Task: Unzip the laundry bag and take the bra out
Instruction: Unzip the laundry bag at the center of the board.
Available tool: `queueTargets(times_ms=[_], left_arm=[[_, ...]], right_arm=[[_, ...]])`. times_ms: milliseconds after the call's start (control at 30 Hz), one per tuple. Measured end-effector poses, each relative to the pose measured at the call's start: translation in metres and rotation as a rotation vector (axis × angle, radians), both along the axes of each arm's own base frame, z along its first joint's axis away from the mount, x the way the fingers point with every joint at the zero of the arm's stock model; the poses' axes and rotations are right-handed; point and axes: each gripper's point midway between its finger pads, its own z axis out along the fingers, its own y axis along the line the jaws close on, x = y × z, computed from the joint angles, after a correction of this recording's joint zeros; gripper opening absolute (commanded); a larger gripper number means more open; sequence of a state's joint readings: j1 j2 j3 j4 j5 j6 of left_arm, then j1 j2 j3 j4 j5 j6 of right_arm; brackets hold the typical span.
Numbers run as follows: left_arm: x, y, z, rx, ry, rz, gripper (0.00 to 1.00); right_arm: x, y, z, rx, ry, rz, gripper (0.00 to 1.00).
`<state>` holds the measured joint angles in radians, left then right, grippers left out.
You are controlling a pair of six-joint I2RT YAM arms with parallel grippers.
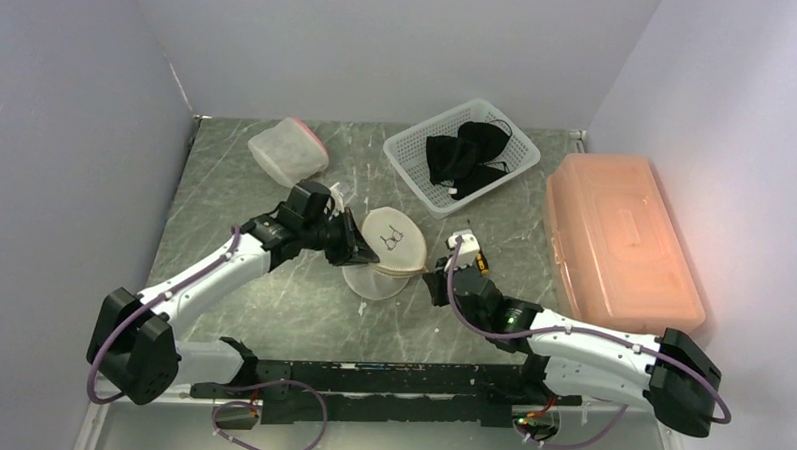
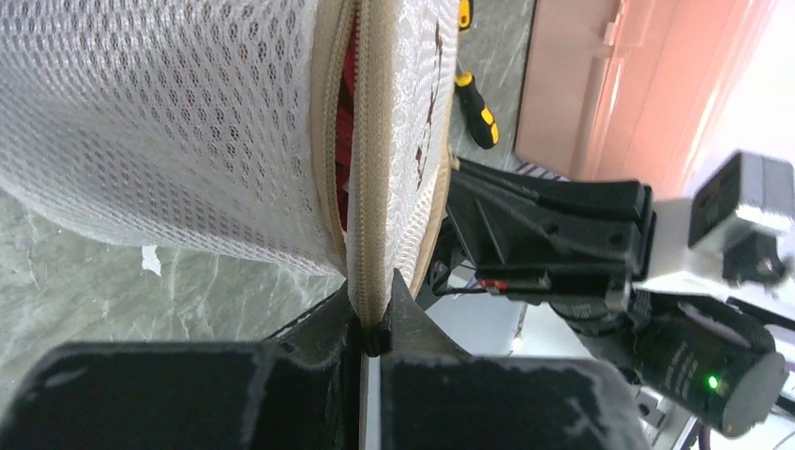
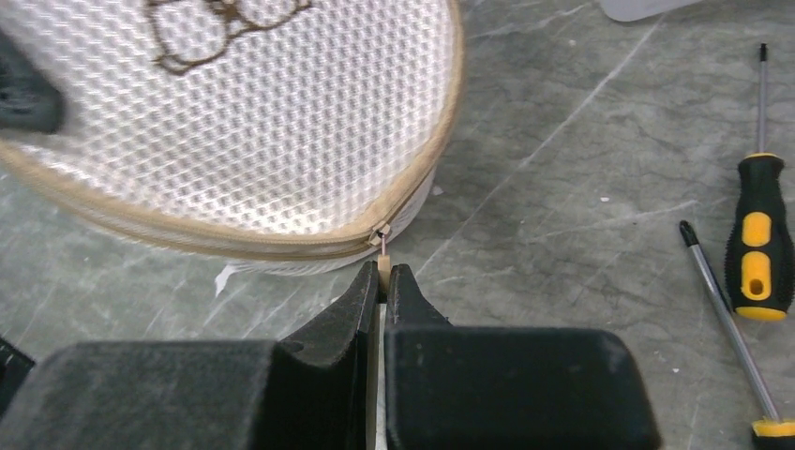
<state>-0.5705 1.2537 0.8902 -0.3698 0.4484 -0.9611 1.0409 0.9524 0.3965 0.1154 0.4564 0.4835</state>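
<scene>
Pinching the laundry bag (image 1: 389, 247) at its left edge, the left gripper (image 2: 375, 330) is clamped on the zipper tape (image 2: 370, 187). Red fabric (image 2: 347, 122) shows inside the bag's parted zip. At the bag's right, the right gripper (image 3: 382, 281) grips the zipper pull (image 3: 380, 240).

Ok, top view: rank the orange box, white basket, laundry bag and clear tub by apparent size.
1. orange box
2. white basket
3. laundry bag, clear tub: near alike; tub sits farther back, so unranked.

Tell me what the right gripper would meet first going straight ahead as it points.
The mesh laundry bag: the right gripper, shut on the zipper pull, points at the bag's zipped edge, which looks to be just ahead.
</scene>
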Motion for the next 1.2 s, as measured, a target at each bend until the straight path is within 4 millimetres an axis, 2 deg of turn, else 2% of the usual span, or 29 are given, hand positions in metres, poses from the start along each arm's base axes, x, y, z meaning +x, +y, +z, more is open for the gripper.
queueTargets(times_ms=[167, 367, 467, 567, 600, 667, 733, 800, 933, 1033, 1100, 1200], left_arm=[[-0.001, -0.002, 0.016, -0.001, -0.063, -0.076, 0.03], [0.01, -0.012, 0.046, 0.007, -0.168, -0.183, 0.05], [0.021, -0.022, 0.064, -0.009, -0.233, -0.251, 0.11], [0.029, -0.031, 0.07, -0.019, -0.278, -0.311, 0.2], [0.032, -0.033, 0.069, -0.014, -0.289, -0.322, 0.26], [0.038, -0.034, 0.062, 0.001, -0.296, -0.333, 0.5], [0.042, -0.033, 0.052, 0.015, -0.283, -0.328, 0.7], [0.042, -0.03, 0.037, 0.027, -0.262, -0.315, 0.85], [0.033, -0.013, -0.007, 0.086, -0.154, -0.245, 0.94], [0.023, 0.004, -0.023, 0.148, -0.097, -0.173, 0.94], [0.018, 0.013, -0.018, 0.157, -0.091, -0.117, 0.94], [0.007, 0.024, 0.004, 0.1, -0.115, -0.006, 0.94]], right_arm=[[0.007, -0.006, -0.003, 0.003, 0.007, -0.025, 0.0], [-0.001, -0.006, 0.021, 0.04, -0.052, -0.006, 0.0], [-0.006, -0.006, 0.031, 0.039, -0.074, 0.001, 0.0], [-0.012, -0.004, 0.04, 0.032, -0.093, 0.001, 0.0], [-0.017, -0.001, 0.041, 0.029, -0.096, 0.017, 0.0], [-0.022, 0.002, 0.04, 0.018, -0.097, 0.027, 0.0], [-0.025, 0.004, 0.034, -0.006, -0.088, 0.037, 0.0], [-0.025, 0.004, 0.026, -0.03, -0.076, 0.032, 0.0], [-0.024, 0.006, 0.013, -0.063, -0.053, 0.021, 0.0], [-0.024, 0.007, 0.007, -0.074, -0.043, 0.019, 0.0], [-0.024, 0.008, 0.005, -0.079, -0.041, 0.019, 0.0], [-0.023, 0.009, 0.004, -0.08, -0.041, 0.019, 0.0]])
